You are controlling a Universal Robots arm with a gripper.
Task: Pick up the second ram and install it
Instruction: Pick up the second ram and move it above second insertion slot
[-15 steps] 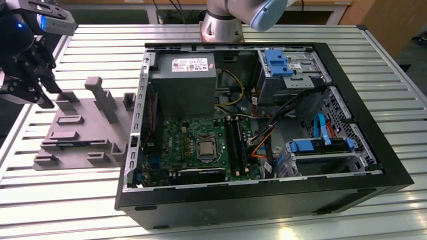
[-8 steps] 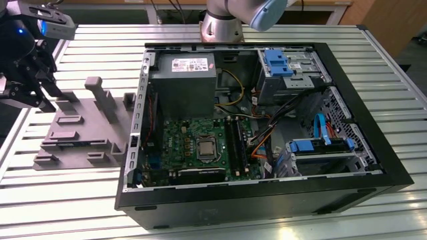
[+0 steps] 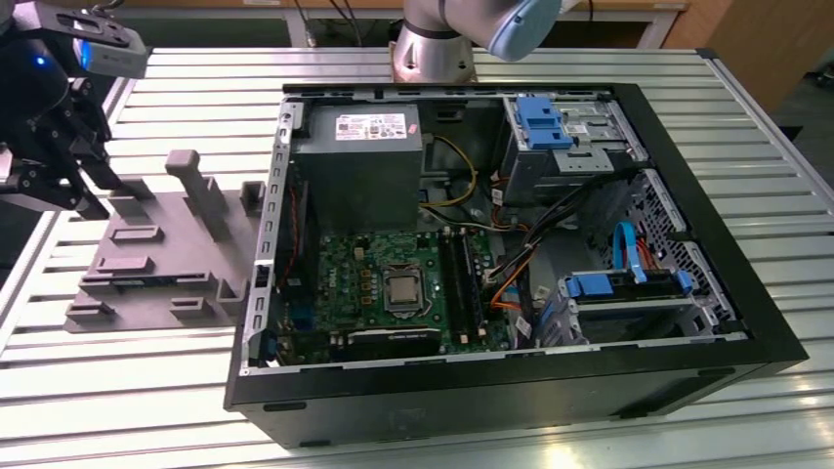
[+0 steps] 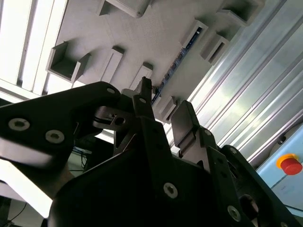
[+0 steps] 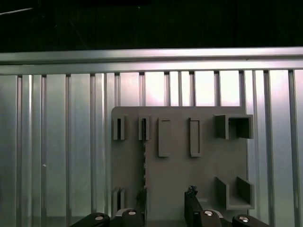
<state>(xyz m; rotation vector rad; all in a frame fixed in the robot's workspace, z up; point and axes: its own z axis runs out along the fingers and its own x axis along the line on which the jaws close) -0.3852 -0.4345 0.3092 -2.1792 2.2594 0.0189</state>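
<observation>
Fingers (image 4: 187, 125) of the gripper (image 4: 163, 92) spread apart, pinching nothing, poised over the grey holder block (image 5: 180, 175) in both wrist views. Slatted metal table (image 3: 131, 391): open slats around the holder block's free sides, a raised edge rail (image 5: 151, 56) beyond it in the first wrist view, darkness past that rail. Open black computer case (image 3: 521, 386) lying on its side on the table, its wall at the exterior view's left just beside the holder block; whether touching, cannot tell. Inside the case, by size: grey power supply (image 3: 352, 181) at the far corner, green motherboard (image 3: 358, 264) nearer the camera with long black sockets (image 3: 459, 274), two blue drive caddies (image 3: 541, 122) toward the exterior view's right, orange and blue cables (image 3: 509, 278) between. Second ram (image 4: 176, 64) standing on edge in a narrow slot pair of the holder block, outside the case, well apart from the motherboard; one fingertip roughly in line with one end of the stick in the first wrist view, contact not determinable. White label (image 3: 371, 127) on top of the power supply, print left unread. Red round button (image 4: 289, 165) on a yellow base off the table's side in the second wrist view.
</observation>
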